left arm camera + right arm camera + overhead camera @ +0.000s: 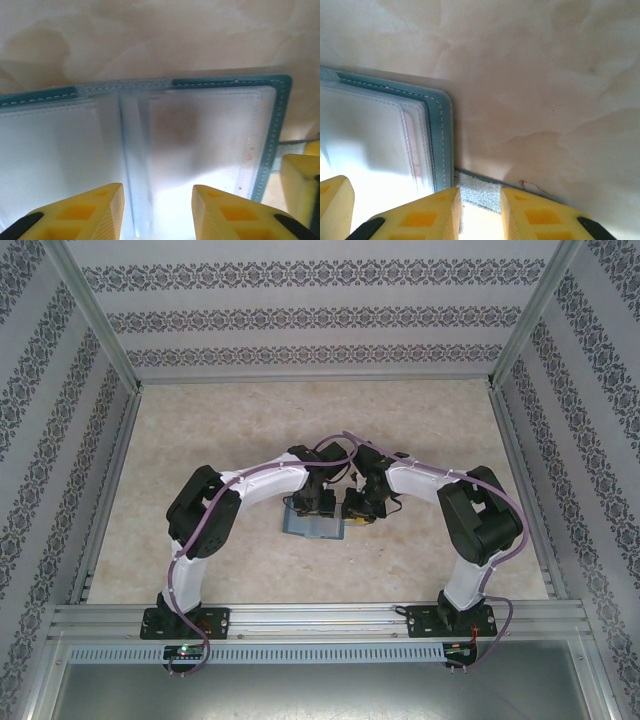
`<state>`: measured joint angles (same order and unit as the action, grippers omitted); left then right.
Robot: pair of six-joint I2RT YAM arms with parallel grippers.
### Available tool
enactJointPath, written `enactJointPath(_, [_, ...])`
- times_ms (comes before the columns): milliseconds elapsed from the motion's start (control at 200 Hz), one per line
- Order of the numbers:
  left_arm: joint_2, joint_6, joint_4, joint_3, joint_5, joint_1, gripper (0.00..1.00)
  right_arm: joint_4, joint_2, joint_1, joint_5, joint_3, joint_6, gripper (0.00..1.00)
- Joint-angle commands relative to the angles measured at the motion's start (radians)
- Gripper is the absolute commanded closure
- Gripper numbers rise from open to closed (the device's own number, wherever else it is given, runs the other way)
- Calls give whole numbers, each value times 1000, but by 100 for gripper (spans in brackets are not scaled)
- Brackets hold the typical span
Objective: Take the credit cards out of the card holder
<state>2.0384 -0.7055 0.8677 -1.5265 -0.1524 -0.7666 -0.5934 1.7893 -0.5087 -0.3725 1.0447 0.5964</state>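
Observation:
The teal-blue card holder (305,528) lies opened like a book on the table, between the two arms. Its cloudy clear sleeves (210,130) face up, and the credit cards are hidden inside them. My left gripper (157,195) hangs just above the holder's spine, open, with nothing between its yellow fingers. My right gripper (479,192) sits at the holder's right edge (440,135). Its jaws are a little apart, and the grey strap tab (476,183) shows in the gap between them. In the top view both grippers (322,506) (362,508) nearly touch over the holder.
The marbled beige tabletop (200,440) is bare around the holder. Patterned walls and metal rails (110,490) fence it on three sides. One right finger (300,185) shows at the left wrist view's edge, close to the holder's right border.

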Motion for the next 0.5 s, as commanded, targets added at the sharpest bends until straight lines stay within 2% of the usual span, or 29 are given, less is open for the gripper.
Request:
enactJointPath(0, [23, 33, 93, -36, 58, -23, 59, -20, 24, -14, 17, 11, -8, 71])
enactJointPath(350, [32, 48, 154, -62, 109, -37, 55, -31, 7, -8, 29, 8, -17, 71])
enactJointPath(495, [9, 41, 118, -61, 65, -38, 57, -32, -16, -7, 30, 2, -13, 71])
